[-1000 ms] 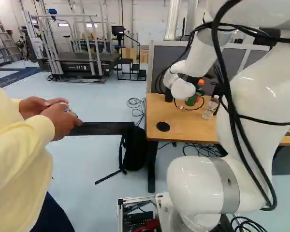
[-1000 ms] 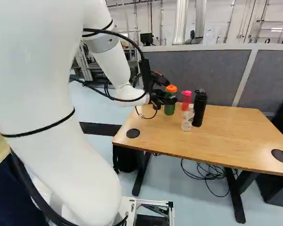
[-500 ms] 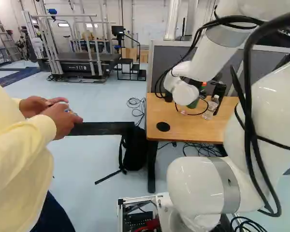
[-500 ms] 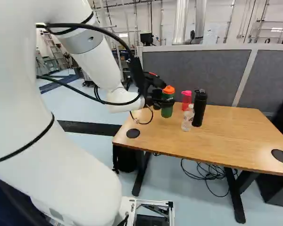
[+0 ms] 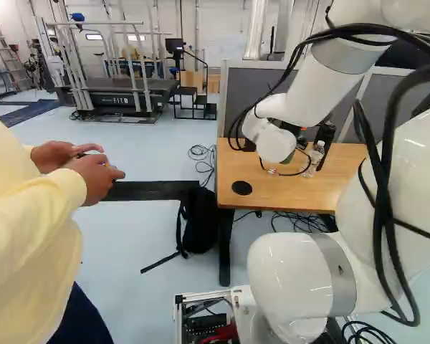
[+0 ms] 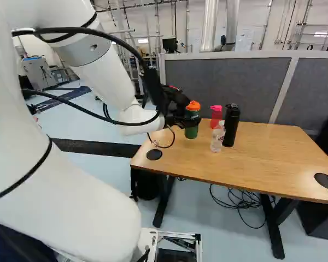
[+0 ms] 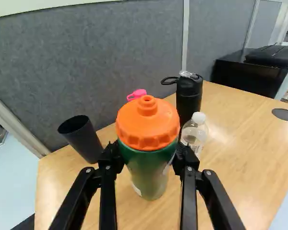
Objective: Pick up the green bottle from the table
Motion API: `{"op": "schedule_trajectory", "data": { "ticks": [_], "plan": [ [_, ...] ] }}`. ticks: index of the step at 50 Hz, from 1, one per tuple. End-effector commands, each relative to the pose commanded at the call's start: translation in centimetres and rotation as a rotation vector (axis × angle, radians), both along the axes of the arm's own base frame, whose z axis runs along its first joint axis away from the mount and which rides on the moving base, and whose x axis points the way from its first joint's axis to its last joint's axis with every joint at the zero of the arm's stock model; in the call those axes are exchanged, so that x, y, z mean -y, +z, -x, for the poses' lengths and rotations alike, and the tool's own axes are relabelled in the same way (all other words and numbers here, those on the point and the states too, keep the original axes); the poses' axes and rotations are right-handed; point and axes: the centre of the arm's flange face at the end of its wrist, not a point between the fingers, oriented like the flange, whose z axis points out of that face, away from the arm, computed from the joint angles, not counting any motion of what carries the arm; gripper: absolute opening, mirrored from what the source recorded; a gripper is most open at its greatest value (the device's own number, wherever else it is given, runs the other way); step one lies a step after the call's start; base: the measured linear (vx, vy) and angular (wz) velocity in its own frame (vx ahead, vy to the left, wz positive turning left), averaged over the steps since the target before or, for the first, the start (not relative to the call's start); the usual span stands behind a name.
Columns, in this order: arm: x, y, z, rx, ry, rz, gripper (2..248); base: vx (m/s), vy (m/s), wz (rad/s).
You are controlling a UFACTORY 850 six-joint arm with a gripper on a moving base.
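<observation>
Jaws of the black two-fingered gripper [image 6: 185, 119] are set against opposite sides of the green bottle with the orange screw cap [image 7: 149, 172]; they are held apart by its width, and the bottle is gripped just below the cap. Green bottle seen upright over the far end of the wood-topped table [image 6: 251, 164], at the middle of the right base view. Whether its base is touching the tabletop cannot be told.

Other bottles noted, all upright on the table: clear plastic bottle with white cap [image 6: 217, 140], placed in front of the other two; tall black bottle [image 6: 231, 129], just behind it; pink-red bottle with pink lid [image 6: 216, 115], between the green one and the black one in the right base view. In the wrist view a black open-topped cup [image 7: 81, 139] is seen beyond the gripper, on the opposite side of the green bottle from the clear one.

White arm [image 6: 101, 71] extended over the table's end, with black cables [image 5: 301, 57] strapped along it. Table backed by a grey fabric partition [image 6: 224, 87]. At the left of the left base view, a person's pale yellow sleeves [image 5: 36, 208] are seen, both hands [image 5: 86, 172] brought together, well apart from the bottles
</observation>
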Motion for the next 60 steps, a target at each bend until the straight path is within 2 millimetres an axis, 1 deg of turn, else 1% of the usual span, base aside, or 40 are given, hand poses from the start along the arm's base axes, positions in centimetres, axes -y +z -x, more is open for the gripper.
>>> {"op": "schedule_trajectory", "data": {
  "ticks": [30, 60],
  "plan": [
    [-1.1, -0.7, 0.6, -0.009, 0.090, 0.025, 119, 0.000, 0.000, 0.000],
    [-3.4, -2.1, 2.1, -0.030, 0.280, 0.069, 119, 0.000, 0.000, 0.000]
  ]
}}
